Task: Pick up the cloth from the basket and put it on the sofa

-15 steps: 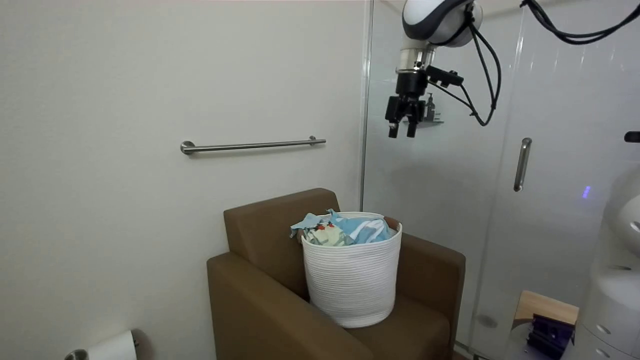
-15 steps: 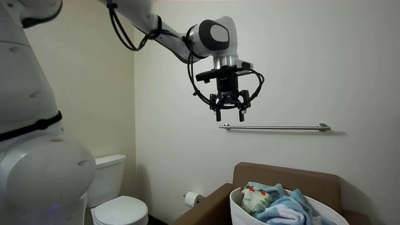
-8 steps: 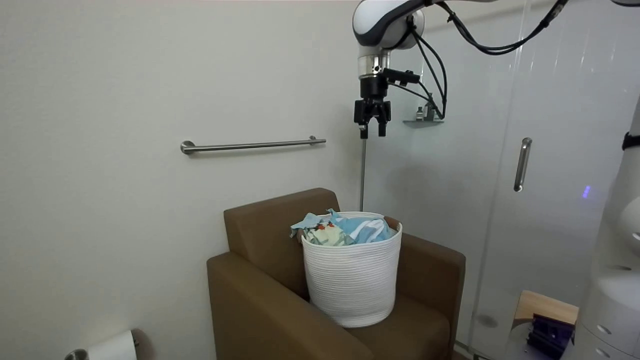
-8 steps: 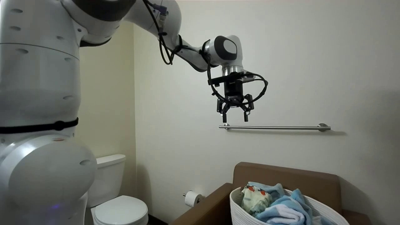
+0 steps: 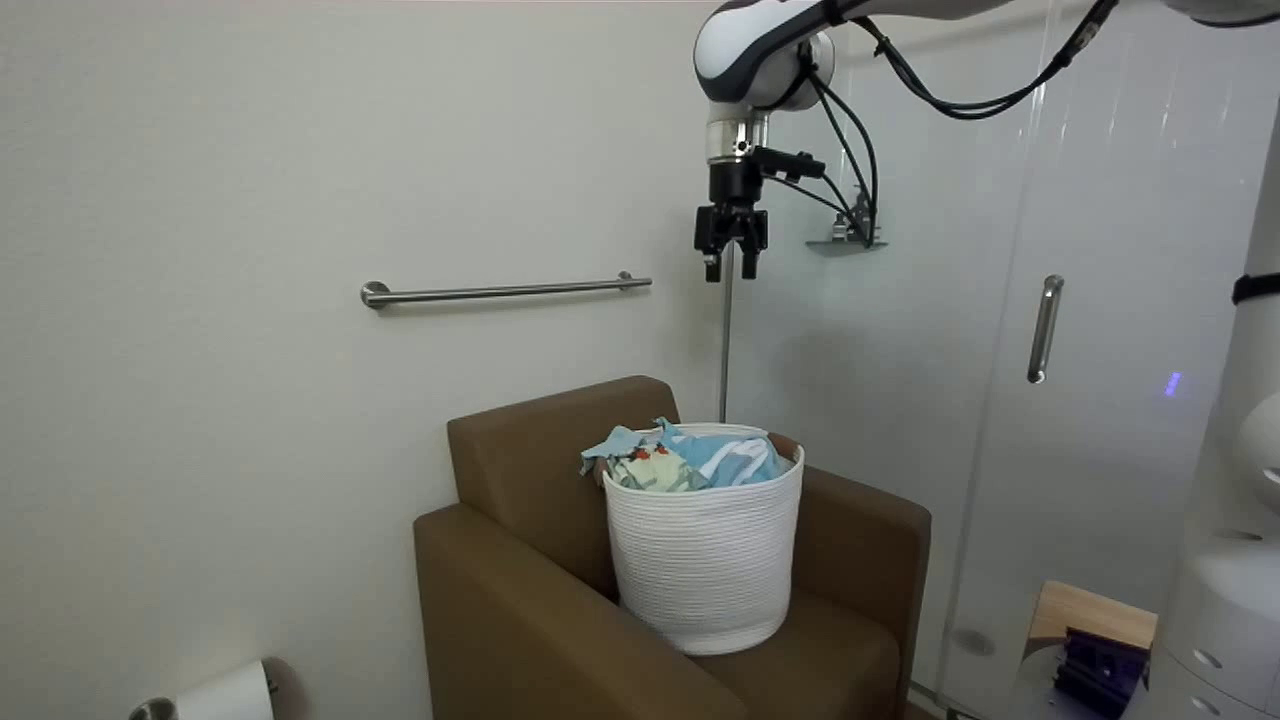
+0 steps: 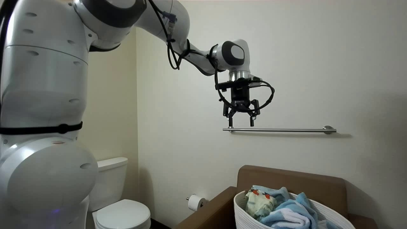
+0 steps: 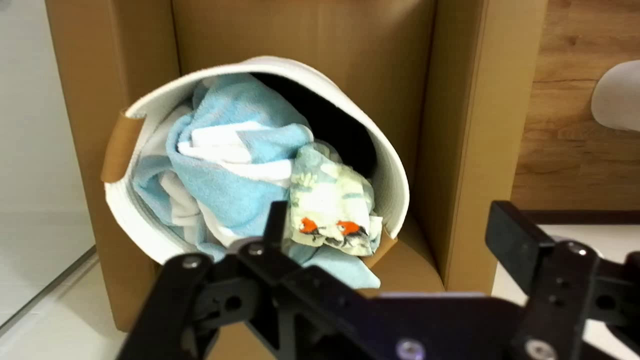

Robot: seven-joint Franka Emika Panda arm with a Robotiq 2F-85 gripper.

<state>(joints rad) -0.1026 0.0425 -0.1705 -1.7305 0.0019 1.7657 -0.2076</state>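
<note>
A glass panel (image 5: 860, 370) adjoins the pale wall (image 5: 200, 200) with its metal rail (image 5: 510, 292); a white toilet (image 6: 120, 211) stands nearby.

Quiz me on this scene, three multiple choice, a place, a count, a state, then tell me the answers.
1. What does the basket stand on? A) floor B) sofa C) toilet lid
2. How many orange-red prints show on the cream cloth? A) five B) seven C) two
3. How is the hand? A) open B) shut on the cloth C) shut, empty

1 B: its base rests on the seat in an exterior view. 2 C: a pair shows in the wrist view. 3 A: its fingers stand apart.
</note>
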